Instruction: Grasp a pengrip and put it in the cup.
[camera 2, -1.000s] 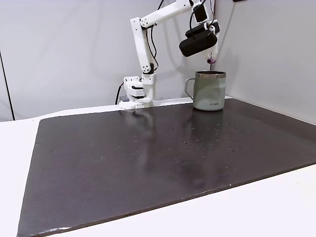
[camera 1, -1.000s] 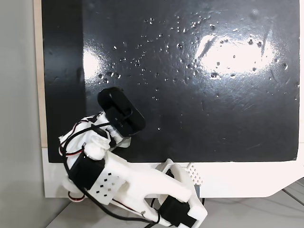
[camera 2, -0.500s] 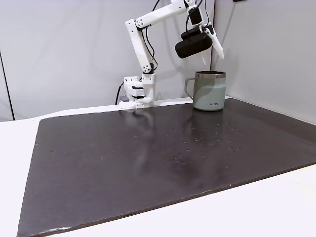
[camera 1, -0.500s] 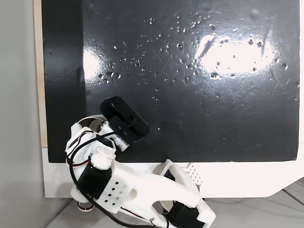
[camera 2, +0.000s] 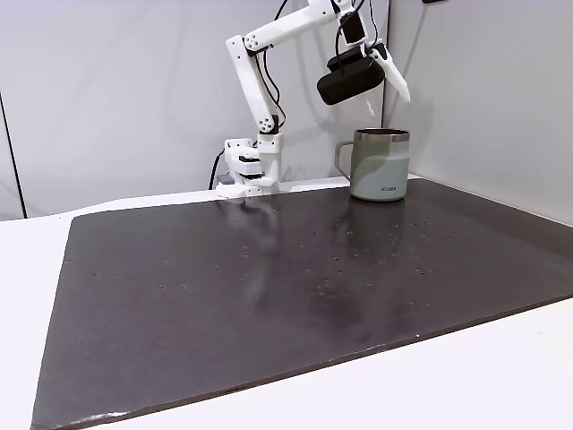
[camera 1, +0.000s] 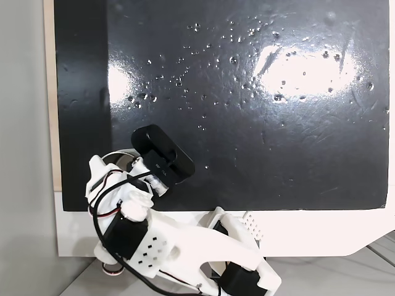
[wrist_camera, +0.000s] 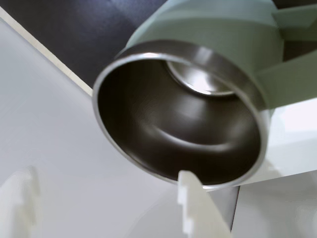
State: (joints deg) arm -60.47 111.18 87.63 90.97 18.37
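Our hand (wrist_camera: 106, 210) hangs spread and empty above the cup (wrist_camera: 198, 69) — we judge the drop done, fingers parted for release.

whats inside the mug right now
In the wrist view, the pale grey-green mug with the shiny steel inside shows bare dark wall and a bright patch of floor. No purple grip is visible; the near rim hides part of the bottom. The open white claw holds nothing.

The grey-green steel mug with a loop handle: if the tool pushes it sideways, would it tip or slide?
The grey-green steel mug looks squat with a broad base, so it probably slides rather than tips. The glossy black mat likely offers little grip. Its loop handle may make it turn.
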